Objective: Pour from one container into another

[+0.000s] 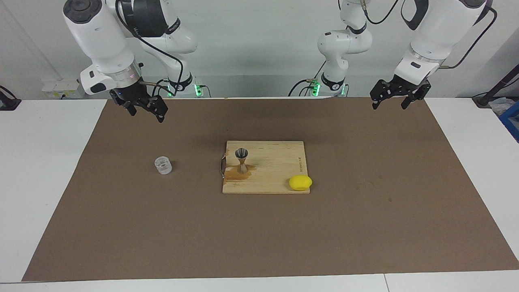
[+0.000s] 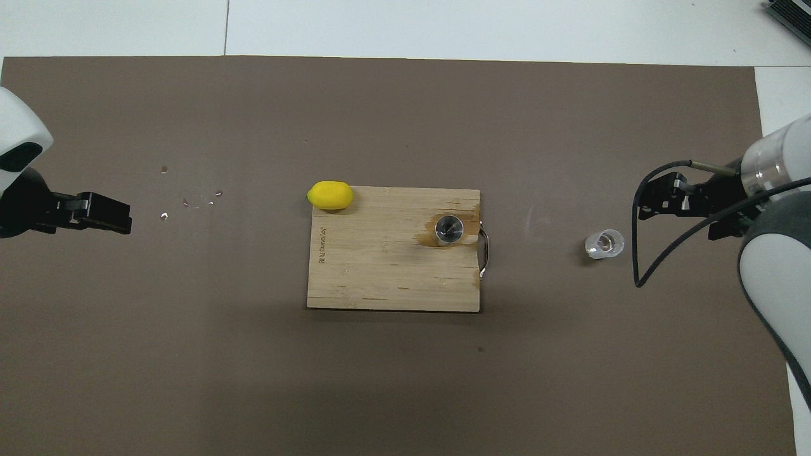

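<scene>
A small clear cup (image 1: pixel 163 165) (image 2: pixel 604 244) stands upright on the brown mat toward the right arm's end of the table. A silvery hourglass jigger (image 1: pixel 242 160) (image 2: pixel 448 229) stands upright on a wooden cutting board (image 1: pixel 275 170) (image 2: pixel 380 272), on a brownish wet stain. My right gripper (image 1: pixel 146 114) (image 2: pixel 641 206) hangs open and empty in the air above the mat, well clear of the cup. Above the mat at the left arm's end, my left gripper (image 1: pixel 389 106) (image 2: pixel 123 218) waits, open and empty too.
A yellow lemon (image 1: pixel 300 182) (image 2: pixel 330 195) lies at the board's corner farthest from the robots, toward the left arm's end. The board has a metal handle (image 2: pixel 485 253) on the edge facing the cup. A few clear drops (image 2: pixel 190 202) dot the mat.
</scene>
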